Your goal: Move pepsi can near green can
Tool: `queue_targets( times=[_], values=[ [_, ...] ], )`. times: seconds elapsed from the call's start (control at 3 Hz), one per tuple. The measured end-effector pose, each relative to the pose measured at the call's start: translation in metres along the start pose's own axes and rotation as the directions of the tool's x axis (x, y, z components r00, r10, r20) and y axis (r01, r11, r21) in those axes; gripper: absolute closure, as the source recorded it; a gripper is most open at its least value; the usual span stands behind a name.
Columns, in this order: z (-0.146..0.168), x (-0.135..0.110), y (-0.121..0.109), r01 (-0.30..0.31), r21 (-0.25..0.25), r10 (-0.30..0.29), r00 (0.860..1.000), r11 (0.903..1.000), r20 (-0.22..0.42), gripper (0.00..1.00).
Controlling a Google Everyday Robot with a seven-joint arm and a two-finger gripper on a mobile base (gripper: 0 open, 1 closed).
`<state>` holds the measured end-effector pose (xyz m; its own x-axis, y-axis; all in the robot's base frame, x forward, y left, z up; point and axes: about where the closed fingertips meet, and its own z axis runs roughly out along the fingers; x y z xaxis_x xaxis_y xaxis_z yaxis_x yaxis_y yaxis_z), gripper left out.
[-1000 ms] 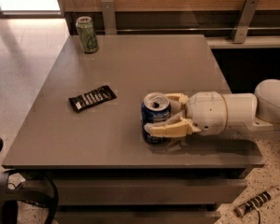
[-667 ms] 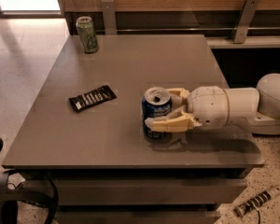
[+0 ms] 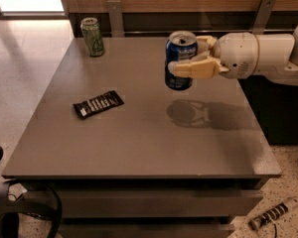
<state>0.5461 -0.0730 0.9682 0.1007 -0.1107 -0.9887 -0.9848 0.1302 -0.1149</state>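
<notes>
The pepsi can (image 3: 179, 61) is dark blue with a silver top. It hangs upright in the air above the grey table (image 3: 139, 138), its shadow on the tabletop below it. My gripper (image 3: 185, 57) reaches in from the right and is shut on the can, one cream finger (image 3: 196, 68) across its front and the other behind it. The green can (image 3: 92, 36) stands upright at the table's far left corner, well to the left of the held can.
A black snack wrapper (image 3: 98, 103) lies flat on the left middle of the table. A wooden wall with metal brackets (image 3: 115, 17) runs behind the table. Black cables (image 3: 20, 214) lie on the floor at the lower left.
The gripper has lifted the pepsi can off the tabletop and now holds it in the air. The green can and the wrapper have not moved.
</notes>
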Motion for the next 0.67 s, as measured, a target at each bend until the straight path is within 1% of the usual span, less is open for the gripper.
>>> queue_targets(
  times=[0.33, 0.67],
  values=[
    [-0.005, -0.02, -0.063, 0.002, 0.111, -0.004, 1.0, 0.9939, 0.016, 1.0],
    [0.009, -0.021, -0.13, -0.023, 0.228, 0.018, 1.0, 0.9733, 0.024, 1.0]
  ],
)
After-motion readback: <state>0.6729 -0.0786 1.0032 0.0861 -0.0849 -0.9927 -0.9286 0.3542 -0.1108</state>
